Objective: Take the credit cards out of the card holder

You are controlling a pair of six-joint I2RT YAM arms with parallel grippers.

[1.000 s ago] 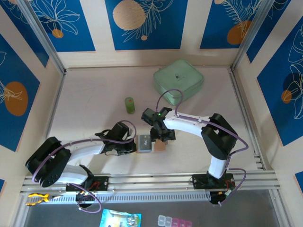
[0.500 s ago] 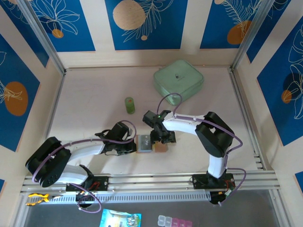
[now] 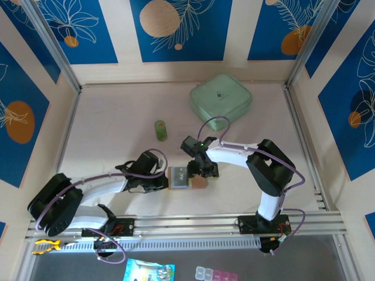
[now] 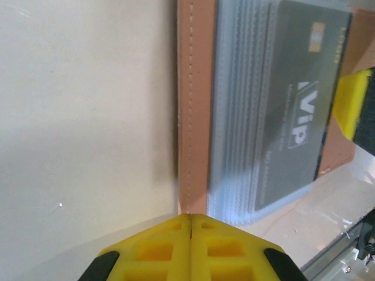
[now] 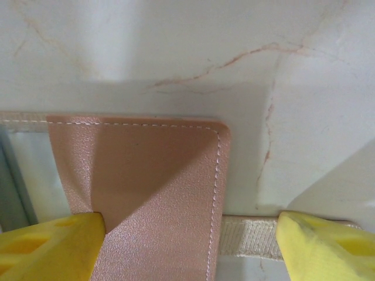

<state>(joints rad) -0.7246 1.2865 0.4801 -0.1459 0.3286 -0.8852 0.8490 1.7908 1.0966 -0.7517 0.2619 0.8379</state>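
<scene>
The card holder (image 3: 199,182) lies open on the table between the two arms, its tan flap to the right and its grey inside (image 3: 179,177) to the left. In the left wrist view its tan stitched edge (image 4: 192,105) runs beside clear sleeves holding a grey credit card (image 4: 296,111) marked VIP. My left gripper (image 4: 191,219) is shut, its yellow tips right at the near end of that tan edge. My right gripper (image 5: 187,246) is open and straddles the folded tan flap (image 5: 152,193), one yellow finger (image 5: 47,249) against it. A beige elastic strap (image 5: 252,237) lies between the flap and the other finger.
A small green cylinder (image 3: 160,130) stands upright behind the holder. A pale green lidded box (image 3: 221,99) sits at the back right. Metal rails (image 3: 187,225) run along the near edge, and walls close in the table on three sides.
The right gripper has shifted slightly down and right over the holder's flap. The left arm's elbow has sunk a little, with its shut gripper staying at the holder's left edge.
</scene>
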